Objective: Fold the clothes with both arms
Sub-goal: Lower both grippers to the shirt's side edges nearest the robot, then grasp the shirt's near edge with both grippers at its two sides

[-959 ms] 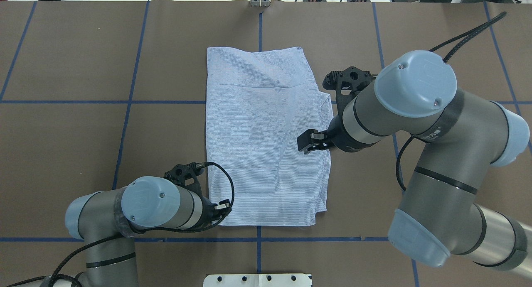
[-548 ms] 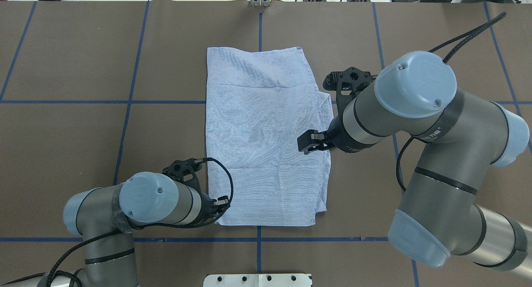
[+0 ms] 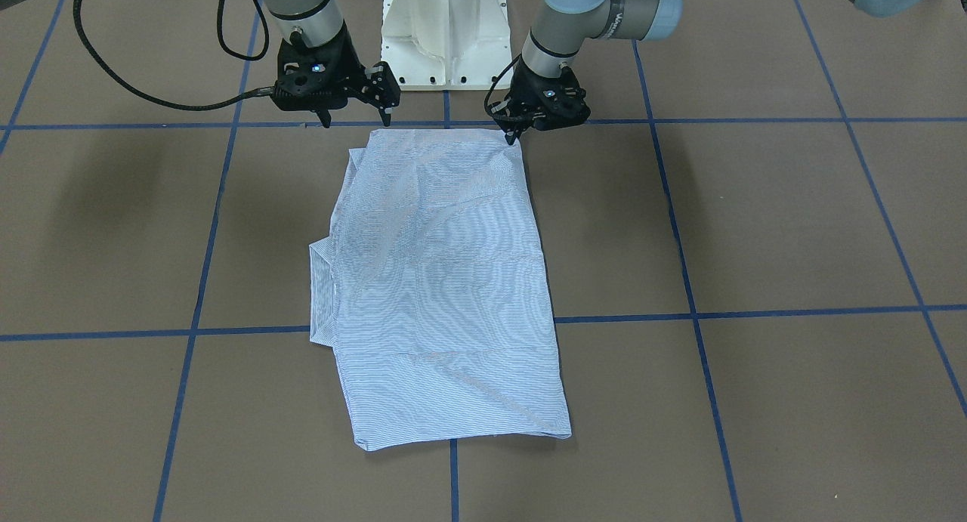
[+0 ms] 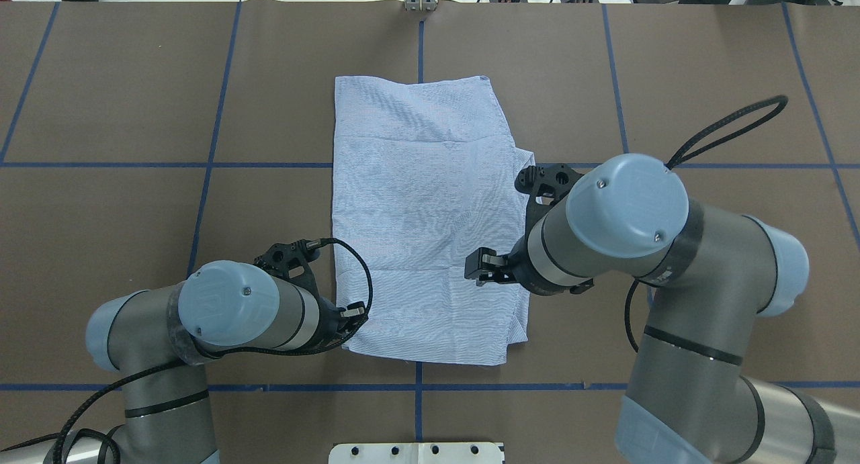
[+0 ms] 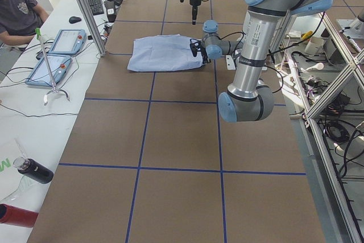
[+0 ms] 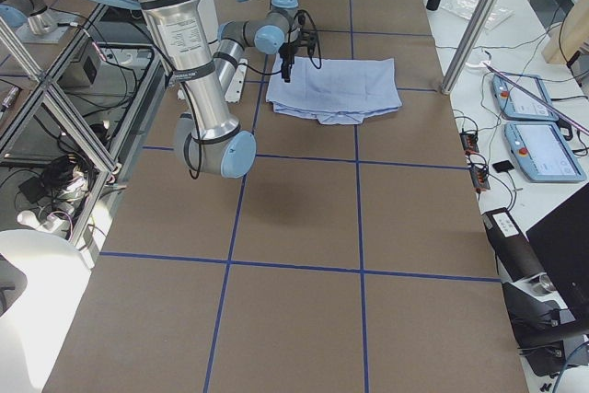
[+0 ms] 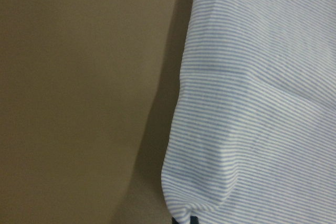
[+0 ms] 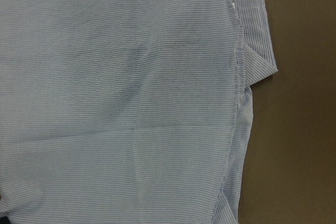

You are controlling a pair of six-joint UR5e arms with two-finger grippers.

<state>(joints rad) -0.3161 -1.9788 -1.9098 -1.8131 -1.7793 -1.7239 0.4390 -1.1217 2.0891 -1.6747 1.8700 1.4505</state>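
Frontally, the folded light blue-and-white striped fabric shirt [image 3: 442, 295] lies flat on the brown worktop [image 3: 755, 227]; the black two-finger left hand [image 3: 515, 134] is clamped on its robot-side corner, while the black right hand [image 3: 356, 119] has its fingers spread apart. Overhead, the right hand hovers above the shirt's right edge.

The left arm [image 4: 232, 316], a grey-silver tube with light blue joint caps, reaches in low from the robot's side with its wrist bent downward. The black two-finger left gripper [image 3: 513, 134] points at the table, its fingers drawn together on the near left corner of the light blue striped shirt [image 4: 416, 202]. The right arm [image 4: 625, 215], of the same build, folds at the elbow and stretches inward, wrist turned down. The black two-finger right gripper [image 3: 355, 118] hangs above the cloth with its fingers spread wide, gripping nothing.
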